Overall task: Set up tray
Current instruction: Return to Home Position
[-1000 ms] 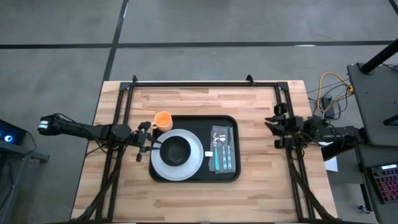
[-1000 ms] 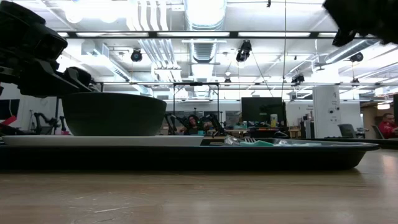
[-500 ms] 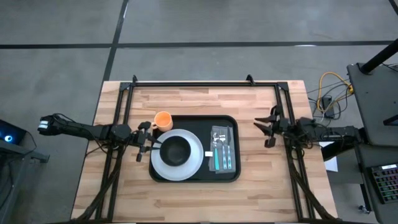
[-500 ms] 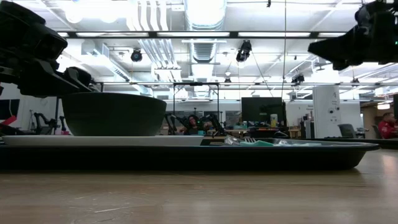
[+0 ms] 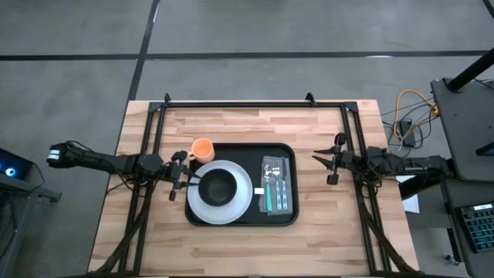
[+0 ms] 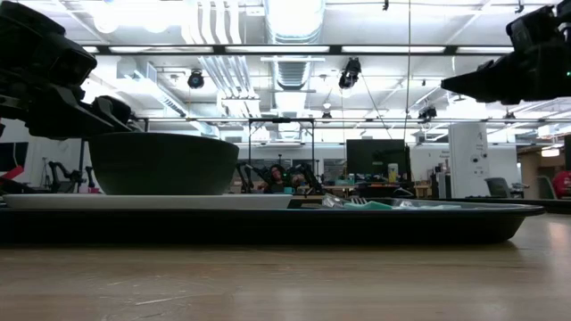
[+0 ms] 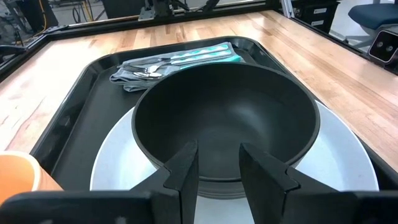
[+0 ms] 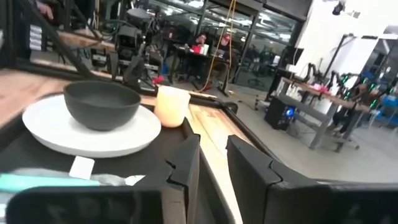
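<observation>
Camera setup:
- High view: overhead, looking straight down. It takes in the whole surface [image 5: 231,247], with the tray [image 5: 243,154] near centre.
- Low view: at surface height, level, set very near the tray's long rim and facing the room behind.
- Left wrist view: close above the black bowl [image 7: 224,124], angled down across the tray.
- Right wrist view: flatter and farther off, looking in from the opposite side.
- Overlap: all four views catch the bowl and the white plate [image 8: 124,140].

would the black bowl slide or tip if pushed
Likely slides rather than tips: the black bowl looks wide and low on the smooth white plate. Its even, thick wall suggests it is rigid. Open left gripper sits at its rim.
</observation>
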